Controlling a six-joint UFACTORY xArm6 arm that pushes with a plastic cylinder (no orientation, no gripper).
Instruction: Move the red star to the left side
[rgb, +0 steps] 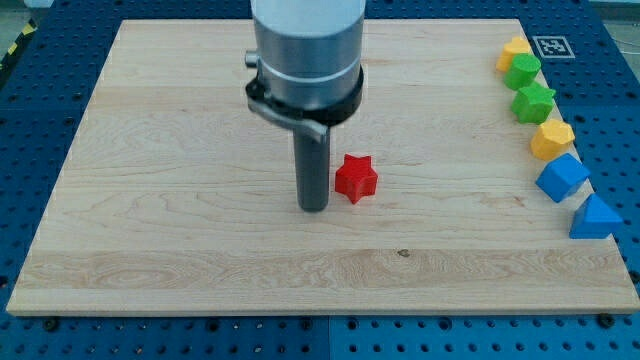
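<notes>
Red star (355, 178): middle of bench (150, 200) | my tip (314, 208): just left of it, maybe touching | no claw to see | you must circle to star's right, then push left.

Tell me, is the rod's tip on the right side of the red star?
No, my tip stands on the view's left of the red star, close beside it.
</notes>
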